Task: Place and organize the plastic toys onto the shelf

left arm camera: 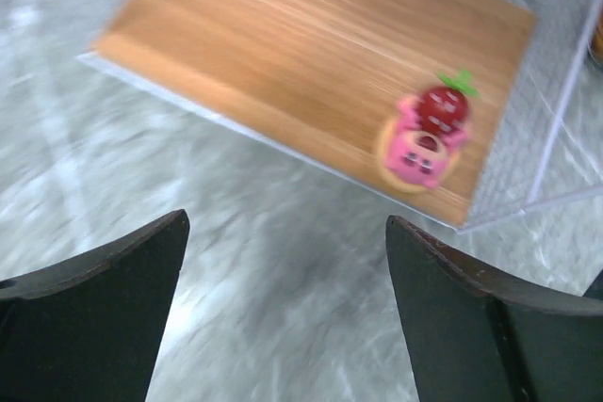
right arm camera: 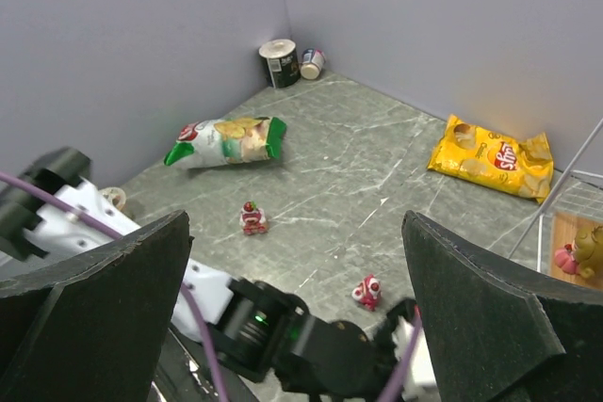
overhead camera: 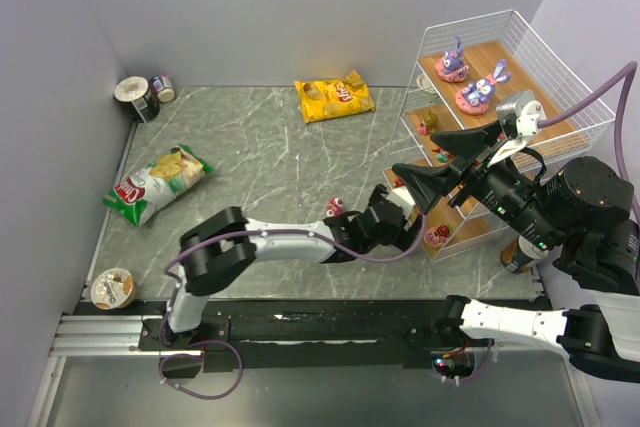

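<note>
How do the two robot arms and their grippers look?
The left arm and right arm have white links and black joints, with a purple cable along each. The left gripper and right gripper have broad, black, wedge-shaped fingers.

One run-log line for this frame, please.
left gripper: open, empty, at lowest shelf board | pink cherry toy: on that board | right gripper: open, empty, raised | two red toys: loose on table
</note>
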Controlling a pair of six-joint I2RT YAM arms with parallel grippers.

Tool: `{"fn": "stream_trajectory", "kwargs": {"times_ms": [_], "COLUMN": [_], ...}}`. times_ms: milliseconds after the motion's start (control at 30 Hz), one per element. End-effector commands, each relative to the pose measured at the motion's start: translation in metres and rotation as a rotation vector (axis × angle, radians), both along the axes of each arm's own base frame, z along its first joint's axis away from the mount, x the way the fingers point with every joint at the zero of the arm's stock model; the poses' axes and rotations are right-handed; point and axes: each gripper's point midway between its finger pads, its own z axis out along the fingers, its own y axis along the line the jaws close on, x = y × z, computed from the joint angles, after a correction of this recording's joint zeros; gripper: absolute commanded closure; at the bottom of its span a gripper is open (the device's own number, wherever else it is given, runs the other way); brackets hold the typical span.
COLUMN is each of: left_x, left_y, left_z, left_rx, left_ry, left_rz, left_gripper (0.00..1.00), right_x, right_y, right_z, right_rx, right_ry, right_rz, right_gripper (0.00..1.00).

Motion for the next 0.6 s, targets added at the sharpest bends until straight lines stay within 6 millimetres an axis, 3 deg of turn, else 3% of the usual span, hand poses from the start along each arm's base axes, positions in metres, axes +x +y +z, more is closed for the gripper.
{"fn": "stream_trajectory", "kwargs": {"times_ms": [0, 167, 400, 567], "left_x": [0.018, 0.029, 0.043, 0.039], "left_y": [0.054, 0.109, 0.166, 0.180], "left_z": [0.024, 0.001, 0.010, 0.023], "left_rx": [-0.033, -0.027, -0.124, -0.165], "left_ry": [0.005, 0.100, 0.138, 0.114], "left_rz": [0.273, 0.428, 0.374, 0.264], "left_gripper": [0.08, 0.07, 0.08, 0.08], "right_x": [0.000, 0.002, 0.004, 0.006], "right_y": [-0.001, 0.005, 0.009, 0.013], "right_z": [0.005, 0.003, 0.002, 0.001], "right_rx": [0.022, 0.016, 0.002, 0.000], "right_ry": [-0.006, -0.003, 0.004, 0.008], "right_rz": [-0.003, 0.005, 0.009, 0.009], "right_gripper": [0.00, 0.00, 0.00, 0.00]}}
